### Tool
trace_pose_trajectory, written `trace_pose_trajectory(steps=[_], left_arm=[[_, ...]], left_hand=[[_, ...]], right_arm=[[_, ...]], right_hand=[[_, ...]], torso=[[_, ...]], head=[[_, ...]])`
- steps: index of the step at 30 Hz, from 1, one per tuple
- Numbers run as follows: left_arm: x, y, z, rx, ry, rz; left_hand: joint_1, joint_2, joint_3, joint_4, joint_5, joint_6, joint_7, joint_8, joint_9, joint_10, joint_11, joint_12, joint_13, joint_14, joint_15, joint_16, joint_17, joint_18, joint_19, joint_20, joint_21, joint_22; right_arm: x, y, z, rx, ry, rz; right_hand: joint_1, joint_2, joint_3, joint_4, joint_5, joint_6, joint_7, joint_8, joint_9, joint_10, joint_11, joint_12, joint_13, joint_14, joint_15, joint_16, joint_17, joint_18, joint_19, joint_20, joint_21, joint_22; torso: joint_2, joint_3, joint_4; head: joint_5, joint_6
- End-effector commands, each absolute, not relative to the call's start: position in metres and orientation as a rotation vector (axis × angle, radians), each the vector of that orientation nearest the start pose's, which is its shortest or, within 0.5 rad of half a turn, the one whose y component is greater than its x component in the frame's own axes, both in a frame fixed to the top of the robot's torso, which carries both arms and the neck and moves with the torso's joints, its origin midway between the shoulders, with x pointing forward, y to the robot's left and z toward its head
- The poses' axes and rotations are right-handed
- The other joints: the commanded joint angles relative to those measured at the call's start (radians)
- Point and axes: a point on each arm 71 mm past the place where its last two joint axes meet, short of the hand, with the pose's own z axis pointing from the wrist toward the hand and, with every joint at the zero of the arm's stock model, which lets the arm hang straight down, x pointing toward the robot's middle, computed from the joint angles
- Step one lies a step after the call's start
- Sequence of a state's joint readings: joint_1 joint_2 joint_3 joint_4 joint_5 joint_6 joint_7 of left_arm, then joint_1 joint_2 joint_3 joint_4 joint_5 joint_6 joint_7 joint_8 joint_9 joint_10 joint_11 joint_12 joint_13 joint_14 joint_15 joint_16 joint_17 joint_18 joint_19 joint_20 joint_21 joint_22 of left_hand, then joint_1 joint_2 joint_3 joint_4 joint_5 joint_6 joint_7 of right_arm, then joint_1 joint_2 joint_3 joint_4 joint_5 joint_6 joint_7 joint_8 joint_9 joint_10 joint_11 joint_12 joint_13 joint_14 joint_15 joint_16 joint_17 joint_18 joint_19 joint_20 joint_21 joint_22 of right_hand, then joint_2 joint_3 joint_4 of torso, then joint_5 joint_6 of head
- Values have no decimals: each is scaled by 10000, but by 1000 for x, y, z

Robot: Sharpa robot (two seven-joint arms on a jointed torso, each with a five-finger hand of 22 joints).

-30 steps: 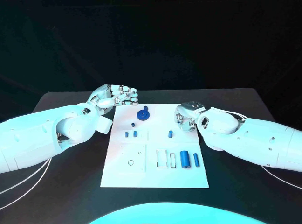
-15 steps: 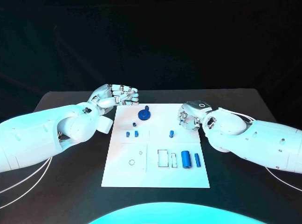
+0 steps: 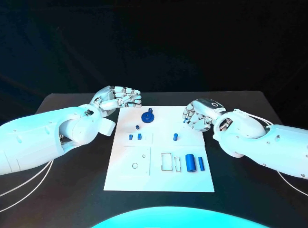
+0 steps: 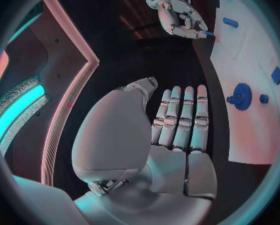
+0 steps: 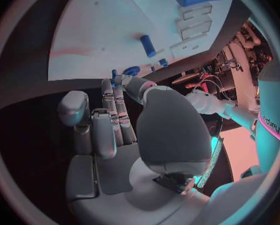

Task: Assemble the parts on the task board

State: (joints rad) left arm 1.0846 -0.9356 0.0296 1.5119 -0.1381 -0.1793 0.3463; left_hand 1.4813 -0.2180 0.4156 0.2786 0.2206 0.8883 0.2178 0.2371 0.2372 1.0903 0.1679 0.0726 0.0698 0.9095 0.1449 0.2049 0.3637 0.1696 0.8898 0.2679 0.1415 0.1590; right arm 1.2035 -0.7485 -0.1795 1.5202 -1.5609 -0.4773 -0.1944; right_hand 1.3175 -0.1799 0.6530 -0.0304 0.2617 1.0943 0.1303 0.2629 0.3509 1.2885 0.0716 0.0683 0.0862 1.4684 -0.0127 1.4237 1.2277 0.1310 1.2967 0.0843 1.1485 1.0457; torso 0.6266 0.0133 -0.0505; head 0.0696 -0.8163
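Two silver hands wait at the far end of the white task board (image 3: 161, 175), and only the right one holds anything. The left hand (image 3: 120, 99) sits just off the board's far left corner with its fingers straight and pressed side by side. The right hand (image 3: 198, 115) hangs at the far right edge with its fingers curled in a little, and I see a small blue peg between them. The blue parts lie on the board: a round knob piece (image 3: 148, 117) near the far end, small pegs (image 3: 135, 136) and another peg (image 3: 175, 137) in the middle, and a fat cylinder (image 3: 189, 162) with a thin bar (image 3: 200, 163) beside it closer to the robot. The pegs are tiny and close together, so I think a big hand could bump one away while reaching for another. The knob piece stands between the two hands and could get knocked. The black table (image 3: 58, 190) lies all around.
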Motion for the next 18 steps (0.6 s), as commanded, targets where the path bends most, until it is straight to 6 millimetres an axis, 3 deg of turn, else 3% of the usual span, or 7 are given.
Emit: trace_pose_trajectory(steps=[1,6,12,18], left_arm=[[475,250,-208,-10628,15225,-15259],[475,248,-208,-10616,15244,-15305],[476,247,-209,-10615,15250,-15325],[476,243,-209,-10609,15281,-15374]], left_hand=[[56,42,76,3,58,9,72,-68,-14,-12,55,-47,-10,71,6,-41,-17,142,82,-21,-58,-9],[56,42,76,3,58,9,72,-68,-14,-12,55,-47,-10,71,6,-41,-17,142,82,-21,-58,-9],[56,42,76,3,58,9,72,-68,-14,-12,55,-47,-10,71,6,-41,-17,142,82,-21,-58,-9],[45,54,83,12,58,12,74,-70,-18,-15,57,-46,-10,75,8,-52,-17,142,91,-20,-70,-21]], right_arm=[[456,-145,-215,-2324,15786,7111],[440,-119,-212,-2776,15894,8067],[424,-91,-215,-3363,16118,8837],[413,-67,-227,-3971,16549,9218]], right_hand=[[133,193,68,-21,-3,27,-21,36,11,178,-132,57,8,444,-76,43,22,-179,65,-22,37,10],[132,192,71,-22,-4,25,-20,36,13,178,-131,56,8,443,-76,41,13,-177,60,-22,30,2],[132,192,73,-23,-4,22,-18,36,15,177,-130,54,8,441,-75,39,7,-172,47,-23,13,-20],[134,197,81,-25,-5,15,-15,37,20,175,-128,50,8,443,-74,44,14,-167,32,-23,-6,-43]], torso=[[0,11,-7],[2,10,8],[-8,-19,13],[0,-25,29]], head=[[86,-4],[237,-52],[566,-115],[873,-192]])
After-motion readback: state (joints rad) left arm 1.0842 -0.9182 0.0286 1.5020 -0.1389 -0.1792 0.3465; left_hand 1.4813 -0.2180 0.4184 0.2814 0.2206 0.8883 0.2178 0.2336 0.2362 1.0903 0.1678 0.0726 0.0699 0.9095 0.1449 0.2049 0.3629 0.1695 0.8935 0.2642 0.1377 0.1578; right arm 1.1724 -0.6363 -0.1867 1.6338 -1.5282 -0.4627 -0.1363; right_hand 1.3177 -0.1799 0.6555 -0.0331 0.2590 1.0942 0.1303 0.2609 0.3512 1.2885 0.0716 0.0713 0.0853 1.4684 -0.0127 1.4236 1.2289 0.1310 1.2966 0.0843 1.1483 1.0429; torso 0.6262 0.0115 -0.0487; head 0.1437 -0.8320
